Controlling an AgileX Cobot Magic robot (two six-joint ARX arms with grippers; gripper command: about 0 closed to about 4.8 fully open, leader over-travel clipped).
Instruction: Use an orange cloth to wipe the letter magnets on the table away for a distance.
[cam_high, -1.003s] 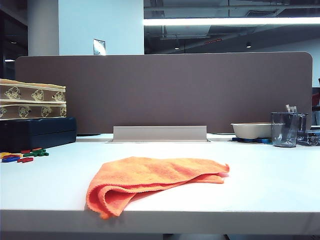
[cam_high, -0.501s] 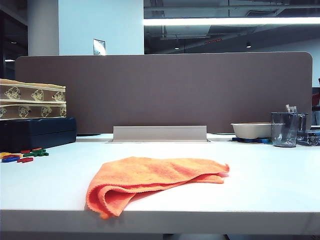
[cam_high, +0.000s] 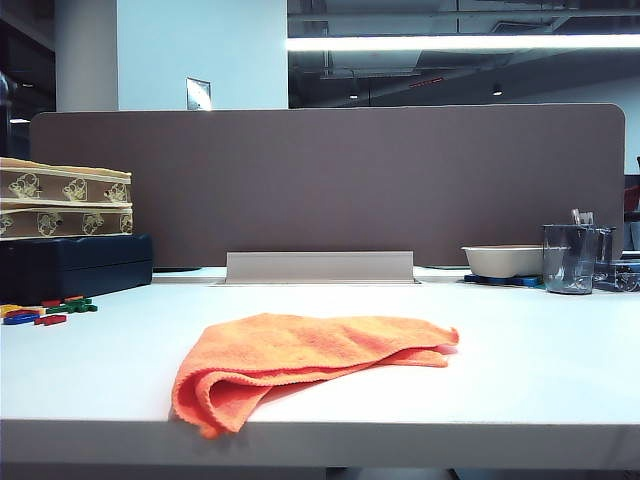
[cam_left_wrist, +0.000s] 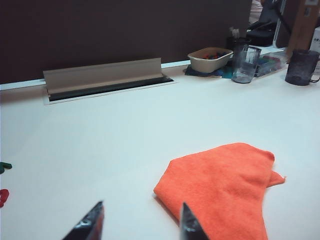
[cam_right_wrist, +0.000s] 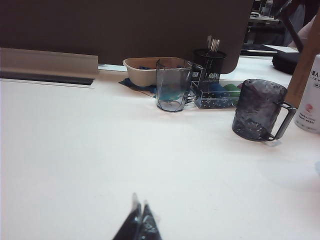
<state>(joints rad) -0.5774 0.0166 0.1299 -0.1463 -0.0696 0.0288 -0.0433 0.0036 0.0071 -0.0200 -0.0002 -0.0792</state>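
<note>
The orange cloth (cam_high: 300, 360) lies loosely folded on the white table (cam_high: 520, 360), one fold hanging at the front edge. The letter magnets (cam_high: 72, 306), small dark green pieces among red and blue ones, sit at the table's far left. In the left wrist view my left gripper (cam_left_wrist: 142, 206) hovers open and empty over bare table, with the cloth (cam_left_wrist: 225, 185) just beside one fingertip (cam_left_wrist: 185, 215); a green magnet (cam_left_wrist: 5, 166) shows at the frame's edge. My right gripper (cam_right_wrist: 140, 205) is shut on nothing, well above the table. Neither gripper shows in the exterior view.
Patterned boxes (cam_high: 65, 200) on a dark case (cam_high: 70, 265) stand at the back left. A brown partition (cam_high: 330, 180) and cable-slot cover (cam_high: 320, 267) run along the back. A bowl (cam_high: 500, 260), clear cup (cam_high: 570, 258), dark mug (cam_right_wrist: 257, 110) and pen holder (cam_right_wrist: 209, 62) crowd the back right.
</note>
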